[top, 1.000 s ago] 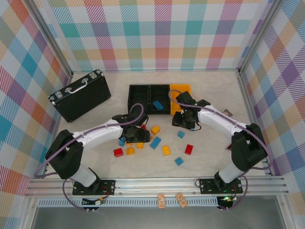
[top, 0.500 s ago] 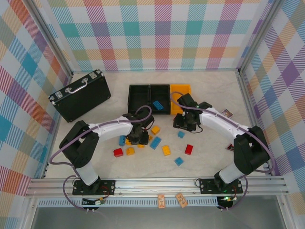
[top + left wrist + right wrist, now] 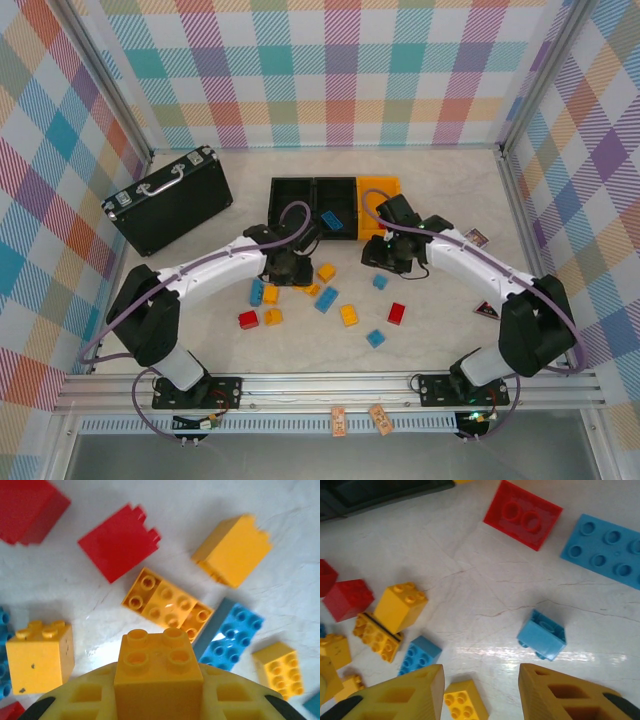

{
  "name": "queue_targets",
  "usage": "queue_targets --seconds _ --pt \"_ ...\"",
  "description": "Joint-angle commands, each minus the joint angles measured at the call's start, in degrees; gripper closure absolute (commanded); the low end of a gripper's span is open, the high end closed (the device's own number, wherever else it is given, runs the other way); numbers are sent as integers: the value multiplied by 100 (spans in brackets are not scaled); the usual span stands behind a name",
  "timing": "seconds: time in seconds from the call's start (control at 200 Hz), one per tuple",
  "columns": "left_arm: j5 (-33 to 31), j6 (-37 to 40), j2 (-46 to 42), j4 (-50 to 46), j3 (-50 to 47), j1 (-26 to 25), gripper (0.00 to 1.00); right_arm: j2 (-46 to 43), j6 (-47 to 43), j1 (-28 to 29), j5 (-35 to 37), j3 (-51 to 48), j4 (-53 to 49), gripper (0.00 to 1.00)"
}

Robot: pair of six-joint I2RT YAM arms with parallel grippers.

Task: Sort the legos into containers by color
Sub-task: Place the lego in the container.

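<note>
Beside the bins (image 3: 337, 181) most legos (image 3: 348, 315) lie unsorted, one blue brick (image 3: 331, 220) binned; left gripper (image 3: 287, 270) clamps a yellow brick (image 3: 159, 662), right gripper (image 3: 480, 685) gapes.

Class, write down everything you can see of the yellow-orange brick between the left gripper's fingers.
The yellow-orange brick is a glossy plastic block. It has four round studs in a two-by-two square on its end face, which points toward the wrist camera, away from the table. It sits square and centred in the left gripper, whose yellow fingers press its two sides. Nothing else appears to touch it; it is clear of the table.
</note>
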Motion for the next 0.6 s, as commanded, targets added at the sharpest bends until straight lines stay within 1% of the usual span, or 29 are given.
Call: queue_targets --seconds 0.0,0.065,0.145,0.355,0.595 --pt "-60 224 -3 -205 324 199 80 -273 -23 50 -621 -137 485 57" --pt "4 270 84 -176 462 344 79 -334 -33 46 -915 -191 689 57" --pt "69 341 246 -164 678 536 79 -374 -47 45 -1060 -232 735 57" --pt "12 575 978 -237 1510 954 79 -462 -161 42 -1022 -254 590 57" --pt "-415 639 2114 -483 2819 1369 79 -435 -292 42 -1048 -219 507 57"
